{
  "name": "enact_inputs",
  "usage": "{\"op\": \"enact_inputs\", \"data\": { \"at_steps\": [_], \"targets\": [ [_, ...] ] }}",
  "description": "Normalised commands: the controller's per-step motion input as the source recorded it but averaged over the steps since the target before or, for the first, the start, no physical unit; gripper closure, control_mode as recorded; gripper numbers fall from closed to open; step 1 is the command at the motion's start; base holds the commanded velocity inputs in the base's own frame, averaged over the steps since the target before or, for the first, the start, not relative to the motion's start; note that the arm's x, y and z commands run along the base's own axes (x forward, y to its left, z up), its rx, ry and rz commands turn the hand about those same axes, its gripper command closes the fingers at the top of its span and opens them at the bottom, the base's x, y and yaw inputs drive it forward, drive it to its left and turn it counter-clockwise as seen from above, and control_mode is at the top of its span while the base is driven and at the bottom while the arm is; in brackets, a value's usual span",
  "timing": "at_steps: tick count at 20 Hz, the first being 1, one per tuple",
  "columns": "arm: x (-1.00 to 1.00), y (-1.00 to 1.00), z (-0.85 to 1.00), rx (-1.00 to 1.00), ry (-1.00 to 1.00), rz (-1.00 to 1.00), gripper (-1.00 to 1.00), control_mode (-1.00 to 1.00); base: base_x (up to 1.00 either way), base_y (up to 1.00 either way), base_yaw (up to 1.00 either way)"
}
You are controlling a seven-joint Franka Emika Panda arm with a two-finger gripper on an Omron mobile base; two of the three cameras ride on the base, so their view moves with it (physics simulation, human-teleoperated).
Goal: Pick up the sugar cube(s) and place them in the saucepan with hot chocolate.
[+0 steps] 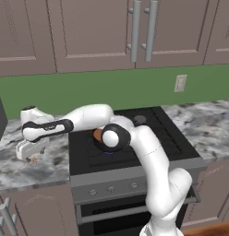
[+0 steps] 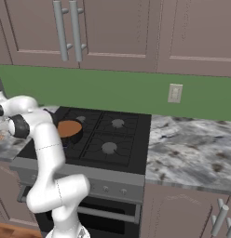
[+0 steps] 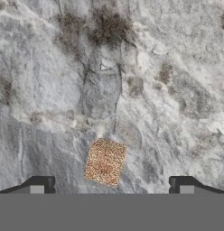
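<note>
The sugar cube [image 3: 105, 162], a small speckled orange-tan block, lies on the grey marble counter [image 3: 132, 67] left of the stove. My gripper [image 3: 111, 187] hangs straight over it, open, with one dark fingertip [image 3: 39, 186] on each side of the cube and nothing held. From the left base view the gripper [image 1: 32, 156] points down just above the cube [image 1: 34, 160]. The saucepan [image 2: 70, 129], black with a flat orange-brown surface, stands on the stove's front left burner. In the left base view the arm's elbow covers most of the saucepan [image 1: 97, 134].
The black stove [image 1: 153, 133] sits between two marble counter stretches, with more counter [image 2: 192, 148] to its right. A green wall with an outlet [image 2: 174, 93] and upper cabinets run behind. A dark object edge [image 1: 0, 120] stands at the far left.
</note>
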Motion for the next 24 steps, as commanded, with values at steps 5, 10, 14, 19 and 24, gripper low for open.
{"op": "enact_inputs", "data": {
  "at_steps": [5, 10, 14, 19, 24],
  "targets": [
    [0.00, 0.00, -0.20, 0.00, 0.00, 0.00, -1.00, -1.00, 0.00, 0.00, 0.00],
    [0.00, 0.00, -0.21, 0.00, 0.00, 0.00, -1.00, -1.00, 0.00, 0.00, 0.00],
    [0.00, 0.00, -0.10, 0.00, 0.00, 0.00, -1.00, -1.00, 0.00, 0.00, 0.00],
    [-0.05, 0.00, 0.00, 0.00, -0.01, 0.00, -1.00, -1.00, 0.00, 0.00, 0.00],
    [-0.16, 0.04, 0.00, 0.00, -0.03, 0.00, -1.00, -1.00, 0.00, 0.00, 0.00]
  ]
}}
